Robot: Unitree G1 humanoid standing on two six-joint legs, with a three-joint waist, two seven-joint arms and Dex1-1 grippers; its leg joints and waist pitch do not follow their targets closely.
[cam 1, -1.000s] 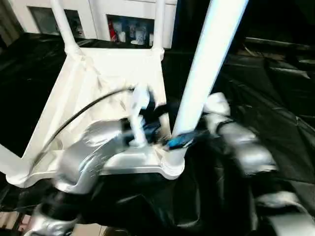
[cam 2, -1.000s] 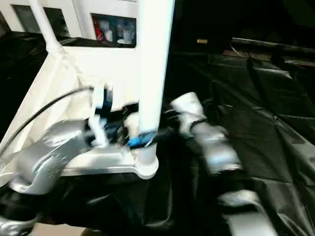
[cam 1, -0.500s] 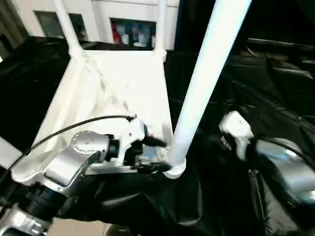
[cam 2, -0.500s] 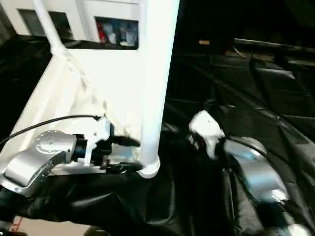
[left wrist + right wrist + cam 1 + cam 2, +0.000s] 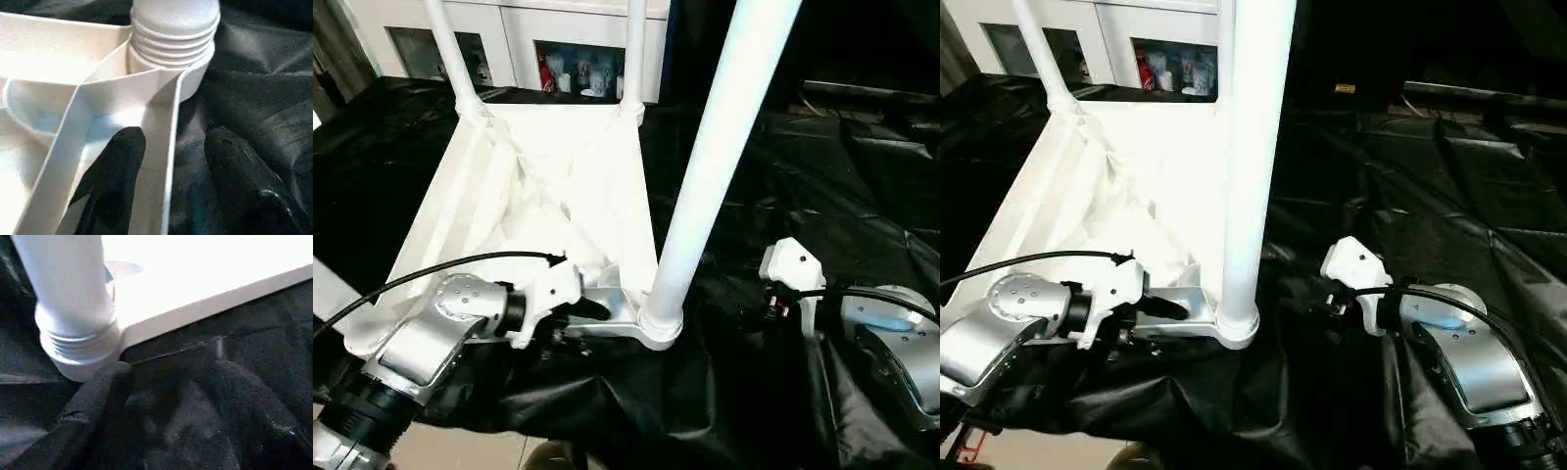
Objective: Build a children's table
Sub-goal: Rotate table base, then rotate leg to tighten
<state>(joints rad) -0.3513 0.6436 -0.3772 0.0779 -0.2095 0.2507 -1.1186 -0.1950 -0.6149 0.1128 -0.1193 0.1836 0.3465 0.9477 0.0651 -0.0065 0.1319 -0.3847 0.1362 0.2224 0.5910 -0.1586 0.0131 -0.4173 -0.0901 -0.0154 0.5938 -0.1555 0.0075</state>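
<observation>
Tabletop (image 5: 548,186) lying upside down on black-draped work table (image 5: 822,196), legs pointing up.
L gripper (image 5: 168,161) fingers straddling near rim by nearest leg (image 5: 715,166); R gripper (image 5: 166,396) sitting open just right of it, holding nothing.

Tabletop (image 5: 558,186), white, ribbed underside up: one; tube legs standing in its sockets: four; black-draped table (image 5: 842,196): one

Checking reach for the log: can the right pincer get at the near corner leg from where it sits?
Probably yes: the right pincer stands open beside the near leg, with bare black cloth between them.
</observation>
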